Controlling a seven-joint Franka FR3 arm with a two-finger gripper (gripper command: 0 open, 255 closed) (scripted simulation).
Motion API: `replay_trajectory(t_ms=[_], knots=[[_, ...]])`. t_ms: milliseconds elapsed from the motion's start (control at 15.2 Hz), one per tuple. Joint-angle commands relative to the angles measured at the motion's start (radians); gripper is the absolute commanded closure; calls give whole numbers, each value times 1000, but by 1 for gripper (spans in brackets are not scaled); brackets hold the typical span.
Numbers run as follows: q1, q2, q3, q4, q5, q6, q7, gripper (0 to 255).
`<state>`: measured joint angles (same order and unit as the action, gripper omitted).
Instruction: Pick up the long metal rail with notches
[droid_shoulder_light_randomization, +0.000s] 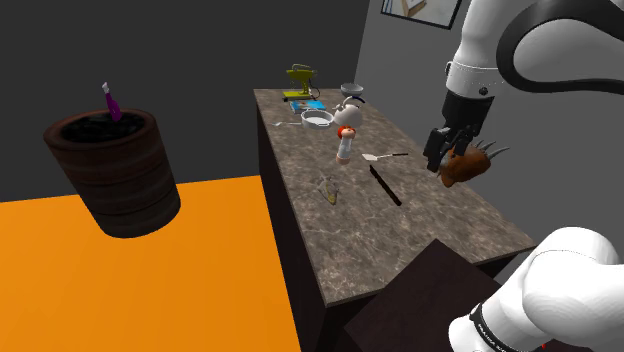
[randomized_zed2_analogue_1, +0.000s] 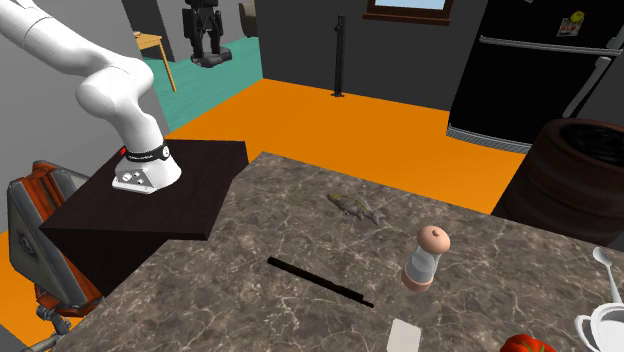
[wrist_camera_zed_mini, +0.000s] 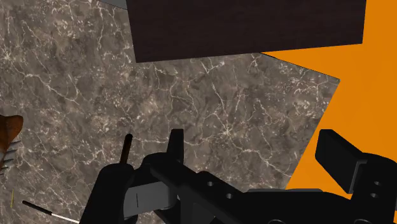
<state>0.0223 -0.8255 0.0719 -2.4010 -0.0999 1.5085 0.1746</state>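
The long thin dark rail (droid_shoulder_light_randomization: 386, 186) lies flat on the marbled counter (droid_shoulder_light_randomization: 440, 215), slanting across its middle; in the second exterior view the rail (randomized_zed2_analogue_1: 320, 282) rests between the dark stand and a shaker. My black gripper (droid_shoulder_light_randomization: 436, 158) hangs above the counter, toward the shoulder view's right of the rail and apart from it. Seen from the wrist, the gripper (wrist_camera_zed_mini: 254, 141) is open with only bare counter between its fingers (wrist_camera_zed_mini: 177, 145). One end of the rail (wrist_camera_zed_mini: 126, 149) pokes out beside the finger on that side.
A brown spiky object (droid_shoulder_light_randomization: 468, 166) sits close beside the gripper. A shaker (droid_shoulder_light_randomization: 345, 145), a spoon (droid_shoulder_light_randomization: 385, 156), a small fish-like thing (droid_shoulder_light_randomization: 328, 190), a bowl (droid_shoulder_light_randomization: 318, 118) and a green mixer (droid_shoulder_light_randomization: 300, 80) stand farther along. A dark barrel (droid_shoulder_light_randomization: 115, 170) stands on the orange floor.
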Motion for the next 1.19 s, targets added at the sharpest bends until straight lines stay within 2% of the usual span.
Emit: replay_trajectory(t_ms=[0,594,1122], knots=[[0,0,0,0,0,0,0,0],[-66,160,-131,-101,-67,314,-60,0],[-110,396,-247,-94,-88,587,-120,0]])
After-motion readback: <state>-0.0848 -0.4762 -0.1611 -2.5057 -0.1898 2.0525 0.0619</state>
